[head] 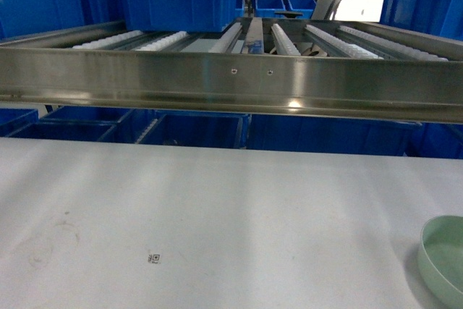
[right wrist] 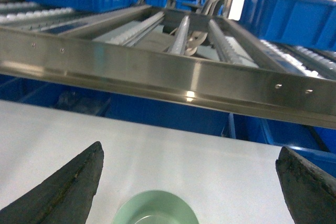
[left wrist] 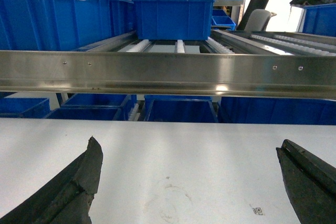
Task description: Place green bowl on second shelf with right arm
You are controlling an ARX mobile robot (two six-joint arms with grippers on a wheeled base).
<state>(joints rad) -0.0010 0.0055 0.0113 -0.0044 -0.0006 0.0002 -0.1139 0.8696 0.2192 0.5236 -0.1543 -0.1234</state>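
Right gripper (right wrist: 189, 182) hangs with fingers spread wide, empty, directly above the green bowl (right wrist: 156, 214) at the bottom centre of its wrist view; the bowl sits on the matte white table (head: 217, 215). Best to descend squarely and pinch the smooth, glossy, rounded rim firmly. Above waits the second shelf (head: 231, 81): shiny steel, white rollers.

The green bowl (head: 443, 258) is cut off at the head view's lower right corner and by the right wrist view's bottom edge. Both wrist views crop each gripper's fingers (right wrist: 68, 187) at the lower corners.
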